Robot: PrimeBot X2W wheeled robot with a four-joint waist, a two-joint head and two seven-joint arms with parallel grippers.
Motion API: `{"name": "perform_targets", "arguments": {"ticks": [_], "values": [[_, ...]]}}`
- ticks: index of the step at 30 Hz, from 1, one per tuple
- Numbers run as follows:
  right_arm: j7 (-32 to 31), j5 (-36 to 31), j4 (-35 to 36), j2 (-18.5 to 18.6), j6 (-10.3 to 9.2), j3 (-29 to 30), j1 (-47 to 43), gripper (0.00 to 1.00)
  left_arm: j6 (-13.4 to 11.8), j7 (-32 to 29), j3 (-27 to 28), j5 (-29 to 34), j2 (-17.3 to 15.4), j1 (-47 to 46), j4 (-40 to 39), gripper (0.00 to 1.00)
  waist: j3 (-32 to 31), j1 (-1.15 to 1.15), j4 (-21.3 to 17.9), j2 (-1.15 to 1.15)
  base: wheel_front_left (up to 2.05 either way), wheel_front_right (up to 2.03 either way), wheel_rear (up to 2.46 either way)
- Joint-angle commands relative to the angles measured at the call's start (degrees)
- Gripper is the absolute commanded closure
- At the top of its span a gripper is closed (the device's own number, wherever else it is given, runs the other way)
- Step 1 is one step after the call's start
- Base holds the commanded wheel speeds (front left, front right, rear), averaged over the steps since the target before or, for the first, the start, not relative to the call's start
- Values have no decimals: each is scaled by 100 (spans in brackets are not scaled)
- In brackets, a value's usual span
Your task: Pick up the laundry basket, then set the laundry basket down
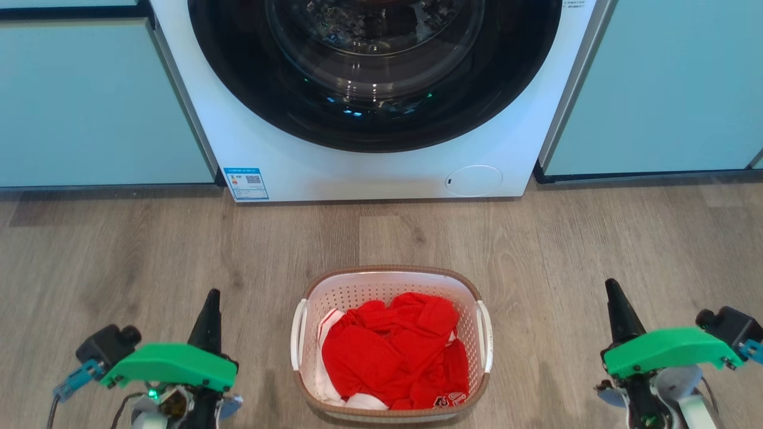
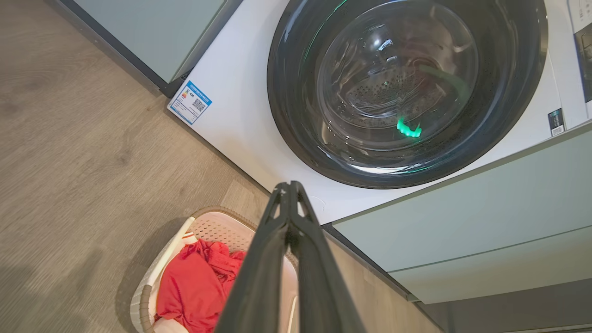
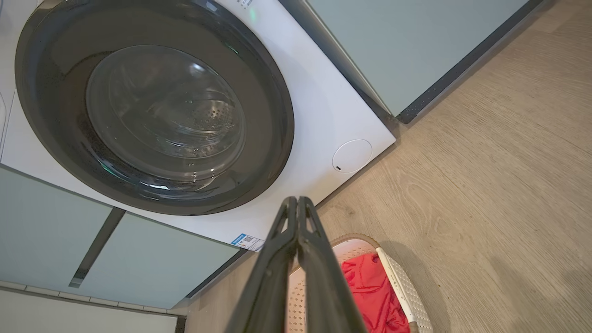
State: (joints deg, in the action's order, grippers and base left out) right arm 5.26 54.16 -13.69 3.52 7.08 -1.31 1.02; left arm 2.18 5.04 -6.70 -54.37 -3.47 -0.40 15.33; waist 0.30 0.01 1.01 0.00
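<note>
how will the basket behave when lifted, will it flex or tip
The basket probably stays fairly stiff: its perforated plastic walls keep a neat shape under a thick rim. It is likely light, holding only soft clothes. Lifted by one handle alone it would probably tilt; both side handles should keep it level.

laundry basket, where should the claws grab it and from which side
Take the laundry basket by its two white side handles: left claw on the left handle from the left, right claw on the right handle from the right. Each handle stands off a side wall facing its claw; both claws are shut.
</note>
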Motion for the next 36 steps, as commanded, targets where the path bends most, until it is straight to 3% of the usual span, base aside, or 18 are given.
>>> {"name": "perform_targets", "arguments": {"ticks": [1, 36], "values": [[-46, 219, 164, 96, 22, 9, 302, 100, 72, -44, 195, -210, -76, -363, -177, 100, 0, 0, -3, 0, 0, 0, 0], [-614, 2438, 55, 90, 33, 343, 417, 100, 343, -617, 759, -2404, -70, -481, -153, 100, -7, 0, -61, 0, 0, 0, 0]]}}
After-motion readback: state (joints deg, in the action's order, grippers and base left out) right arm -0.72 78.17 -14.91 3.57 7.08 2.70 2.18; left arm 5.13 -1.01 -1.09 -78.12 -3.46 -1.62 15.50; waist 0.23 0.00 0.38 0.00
